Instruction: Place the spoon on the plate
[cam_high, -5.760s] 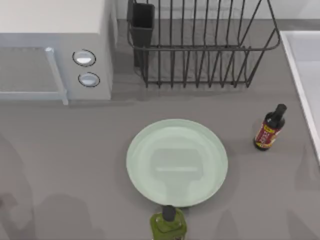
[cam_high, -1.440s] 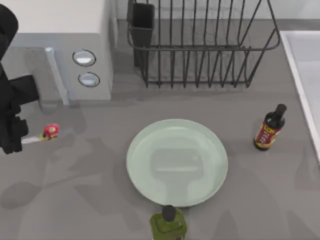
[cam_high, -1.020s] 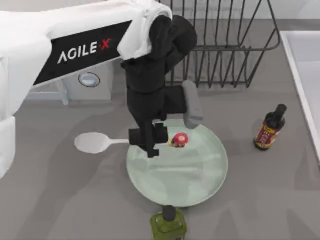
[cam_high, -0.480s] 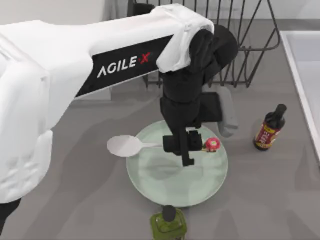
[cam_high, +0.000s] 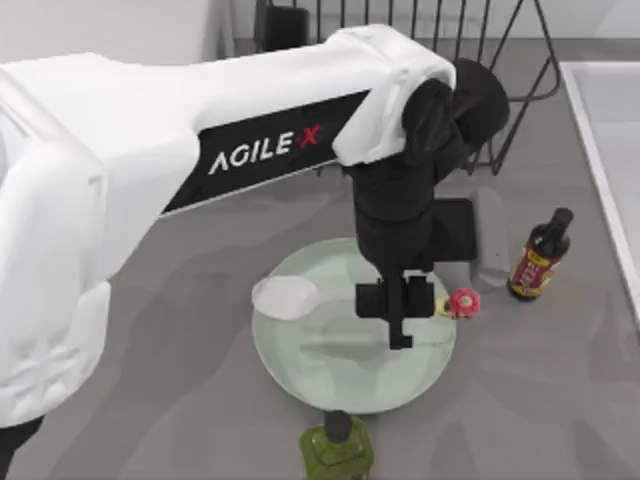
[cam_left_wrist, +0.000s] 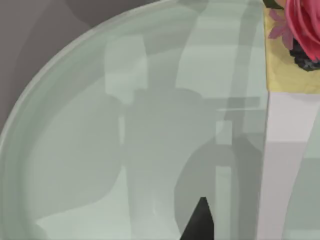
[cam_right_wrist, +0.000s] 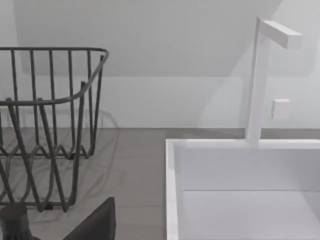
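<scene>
— Overhead? The left gripper (cam_high: 399, 312), jaws clamped on the white flower-tipped spoon (cam_high: 290, 297), holds it across the round mint-green glossy plate (cam_high: 300, 365).
— Right wrist? A white sink (cam_right_wrist: 240, 190) and dark wire rack (cam_right_wrist: 45, 125).

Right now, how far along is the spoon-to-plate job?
Done: the pickup and carry. The left tool is shut on the spoon and holds it over the mint-green plate, bowl above the plate's left part, flower ornament past its right rim.
In hand: holding the spoon level above the plate.
Left: lower it, open the tool and withdraw. Whether the spoon touches the plate yet, I cannot tell.
</scene>
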